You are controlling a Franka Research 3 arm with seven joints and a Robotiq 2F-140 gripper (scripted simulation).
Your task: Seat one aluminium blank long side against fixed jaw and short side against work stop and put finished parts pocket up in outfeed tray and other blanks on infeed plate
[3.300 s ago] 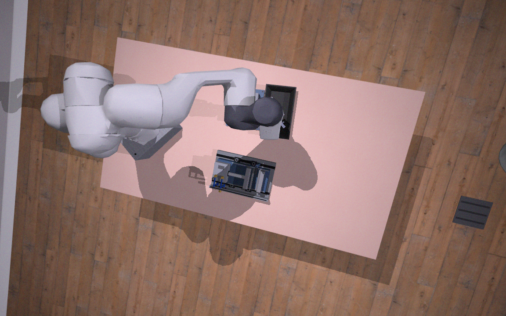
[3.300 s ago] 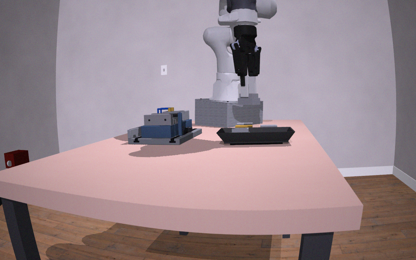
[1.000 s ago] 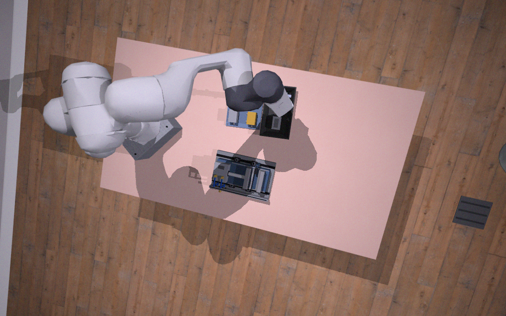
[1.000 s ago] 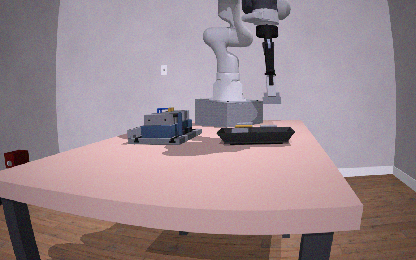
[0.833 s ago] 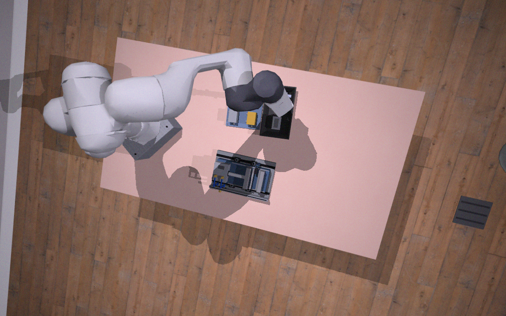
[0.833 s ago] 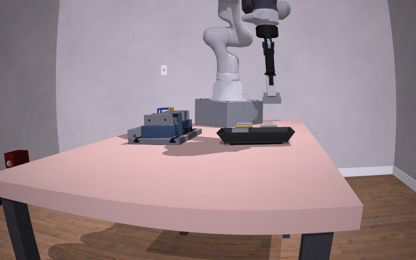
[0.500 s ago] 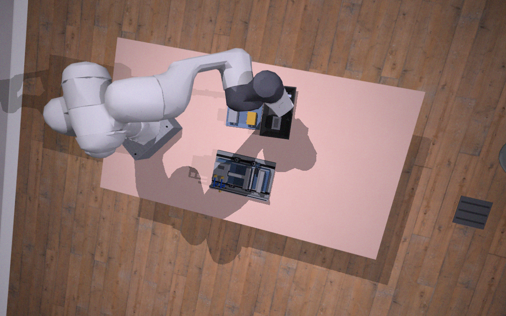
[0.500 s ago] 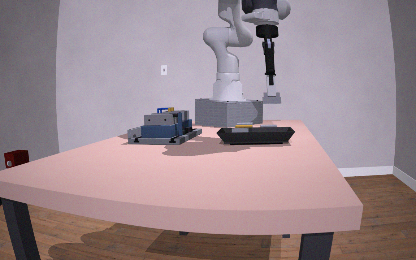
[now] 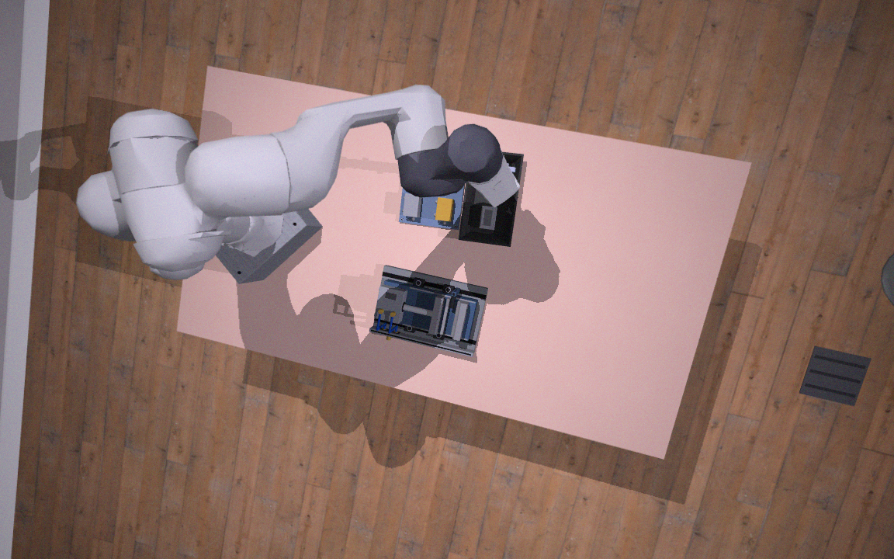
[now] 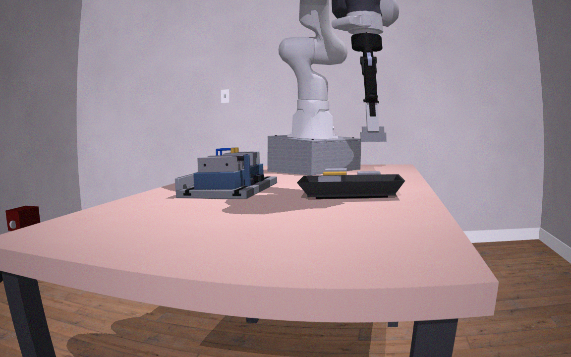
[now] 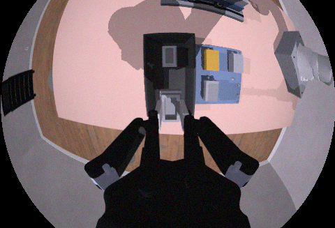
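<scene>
My gripper (image 10: 372,113) is shut on a grey finished part (image 10: 373,133) and holds it in the air, pocket side up, above the black outfeed tray (image 10: 350,185). In the wrist view the held part (image 11: 170,107) hangs over the near end of the tray (image 11: 169,70). Another finished part (image 11: 169,55) lies flat on the tray floor further along. The blue infeed plate (image 11: 219,74) beside the tray carries a brass blank (image 11: 211,60) and two aluminium blanks (image 11: 234,62) (image 11: 211,90). The vise (image 9: 431,309) stands apart on the table, away from my gripper.
The robot's grey base block (image 10: 313,153) stands behind the tray and the plate. A small red box (image 10: 22,216) sits beyond the table's left edge. The vise's hoses (image 10: 223,150) stick up at its far end.
</scene>
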